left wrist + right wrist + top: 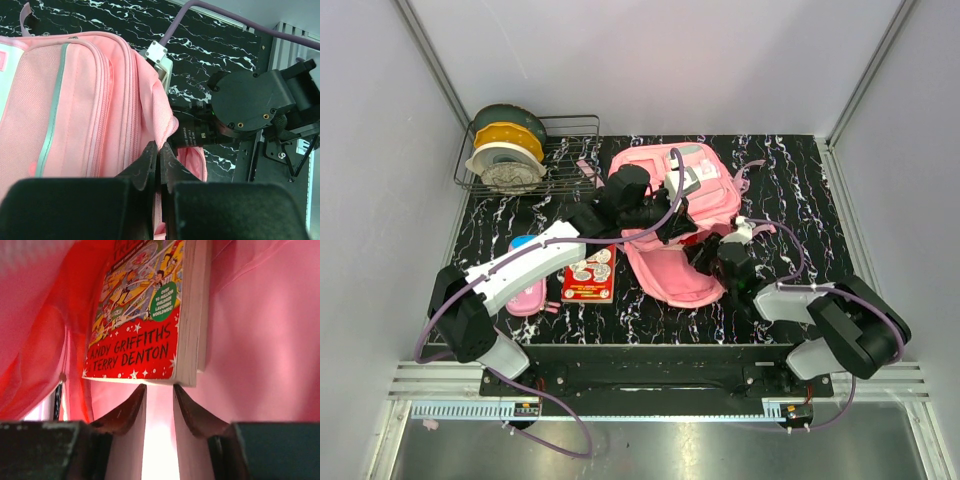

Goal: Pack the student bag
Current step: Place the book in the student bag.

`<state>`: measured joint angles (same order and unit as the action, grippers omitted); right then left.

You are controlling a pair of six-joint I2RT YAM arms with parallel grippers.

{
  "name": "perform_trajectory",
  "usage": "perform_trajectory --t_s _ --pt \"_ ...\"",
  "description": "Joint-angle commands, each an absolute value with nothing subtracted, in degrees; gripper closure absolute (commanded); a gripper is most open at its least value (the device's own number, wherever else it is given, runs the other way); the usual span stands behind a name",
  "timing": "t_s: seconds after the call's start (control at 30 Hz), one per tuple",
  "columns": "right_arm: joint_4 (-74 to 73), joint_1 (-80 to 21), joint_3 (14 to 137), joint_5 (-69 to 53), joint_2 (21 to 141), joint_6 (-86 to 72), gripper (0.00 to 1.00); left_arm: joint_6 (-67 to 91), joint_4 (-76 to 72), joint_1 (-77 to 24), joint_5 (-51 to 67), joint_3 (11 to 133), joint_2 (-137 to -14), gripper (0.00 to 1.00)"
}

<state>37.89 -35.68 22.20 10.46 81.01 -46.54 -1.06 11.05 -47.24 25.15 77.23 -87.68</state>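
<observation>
One book (145,315) sits inside the bag (75,100). The right tool (159,387), barely parted, holds nothing. The left tool (159,150) pinches the bag's rim. A second book (588,277) and a case (525,297) wait outside.

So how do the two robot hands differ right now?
The left hand is shut, pinching the pink edge of the student bag from outside; the right hand is inside the bag, slightly open and empty. The right hand faces a red book; the left hand faces none. Both are dark and two-fingered.

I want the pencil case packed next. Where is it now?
In the top view, the pencil case lies left on the table, partly under the left arm, beside the red book that separates it from the student bag.
</observation>
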Motion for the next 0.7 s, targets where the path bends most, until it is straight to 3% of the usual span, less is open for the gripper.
perform_trajectory --t_s 0.0,0.1,0.37,0.5,0.67 --pt "48.9 -36.1 21.1 22.0 84.2 -49.2 0.65 -1.4 3.8 -47.5 31.2 78.7 -84.7 1.00" --pt "58.7 -36.1 20.1 23.5 88.1 -49.4 0.62 -1.1 3.7 -47.5 31.2 78.6 -84.9 1.00" --pt "61.5 -36.1 16.3 18.1 86.5 -50.0 0.50 -1.7 5.1 -47.1 29.0 78.0 -84.2 1.00" --pt "55.8 -36.1 11.5 13.6 72.5 -49.0 0.43 -1.1 4.4 -46.9 27.7 77.0 -84.3 0.99" --pt "27.8 -36.2 10.2 10.4 47.3 -51.8 0.42 -0.2 2.7 -46.7 26.4 75.8 -85.7 0.99"
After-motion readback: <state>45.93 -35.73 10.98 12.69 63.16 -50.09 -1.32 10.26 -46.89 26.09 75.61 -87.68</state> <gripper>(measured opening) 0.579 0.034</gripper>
